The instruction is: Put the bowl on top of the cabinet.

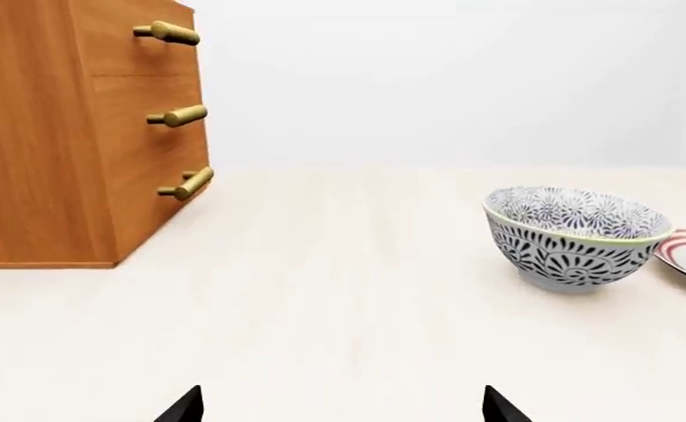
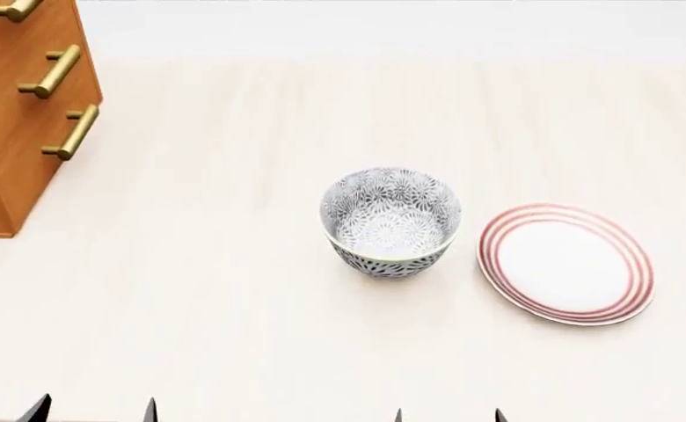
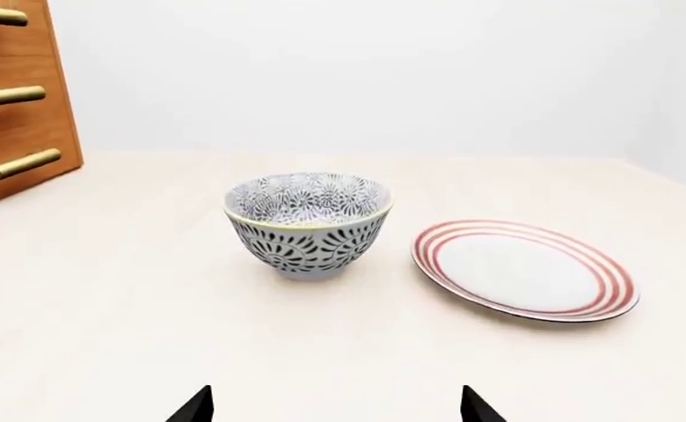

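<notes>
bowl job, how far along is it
Nothing is done yet: the bowl sits on the table beside the plate, apart from the cabinet. Nothing is in hand; both end effectors are open and short of it. Grasping, lifting and placing on the cabinet top all remain.

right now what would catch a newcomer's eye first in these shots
The patterned bowl draws the eye first, standing upright and alone mid-table. Just to its right lies the flat red-ringed plate, close beside it but not touching. At the far left edge rises the orange-brown cabinet with its brass handles, well apart from the bowl.
</notes>
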Robot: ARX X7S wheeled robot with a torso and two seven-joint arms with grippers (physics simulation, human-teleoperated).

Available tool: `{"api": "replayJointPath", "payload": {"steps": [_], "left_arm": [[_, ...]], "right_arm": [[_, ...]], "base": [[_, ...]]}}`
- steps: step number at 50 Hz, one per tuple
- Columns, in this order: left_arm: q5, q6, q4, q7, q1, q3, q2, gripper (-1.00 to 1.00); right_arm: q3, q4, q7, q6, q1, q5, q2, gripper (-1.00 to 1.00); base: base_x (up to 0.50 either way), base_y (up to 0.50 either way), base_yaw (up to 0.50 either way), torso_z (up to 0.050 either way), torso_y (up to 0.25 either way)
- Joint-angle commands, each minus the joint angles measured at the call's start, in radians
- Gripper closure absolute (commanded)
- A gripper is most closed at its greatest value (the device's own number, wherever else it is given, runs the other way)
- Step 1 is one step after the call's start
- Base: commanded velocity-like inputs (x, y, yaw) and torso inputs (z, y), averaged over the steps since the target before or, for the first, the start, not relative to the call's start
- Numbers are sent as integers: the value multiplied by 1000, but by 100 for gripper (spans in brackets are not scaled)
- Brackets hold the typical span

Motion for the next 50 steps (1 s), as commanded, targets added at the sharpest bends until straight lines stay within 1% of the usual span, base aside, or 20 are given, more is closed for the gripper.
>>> {"api": "replayJointPath", "payload": {"steps": [1, 16, 17, 20, 22, 35, 36, 37, 42, 50], "left_arm": [[-14, 2, 0, -12, -1, 14, -12, -100], [-28, -1, 1, -25, -3, 29, -24, -100], [-26, -12, 3, -40, -5, 25, -20, -100], [-30, -10, 3, -33, -5, 33, -25, -100], [-33, -41, 5, -45, -13, 32, -23, -100], [-49, -75, 22, -45, -13, 51, -35, -100], [84, -33, 8, 102, 0, -114, 90, -100], [79, -93, 38, 116, 5, -92, 88, -100], [60, -99, 47, 91, 9, -72, 67, -100], [45, -108, 40, 81, 6, -43, 48, -100]], "right_arm": [[-14, -2, 13, 1, 1, 16, 12, -100], [-29, -3, 31, -2, 2, 27, 25, -100], [-29, -4, 32, 0, 2, 30, 25, -100], [-32, -4, 35, 2, 3, 32, 27, -100], [-32, -6, 37, 3, 3, 36, 29, -100], [-40, -5, 50, 5, 6, 45, 36, -100], [100, 14, -89, 17, -5, -79, -85, -100], [97, -6, -96, 15, -7, -78, -84, -100], [67, -5, -77, 21, -6, -61, -63, -100], [49, -26, -42, 35, -13, -39, -49, -100]], "base": [[0, 0, 0, 50, 0], [0, 0, 0, 50, 0], [0, 0, 0, 50, 0], [0, 0, 0, 50, 0], [0, 0, 0, 40, 0], [0, 0, 0, 1, 0], [0, 0, 0, 0, 0], [0, 0, 0, 0, 0], [0, 0, 0, 0, 0], [0, 0, 0, 0, 0]]}}
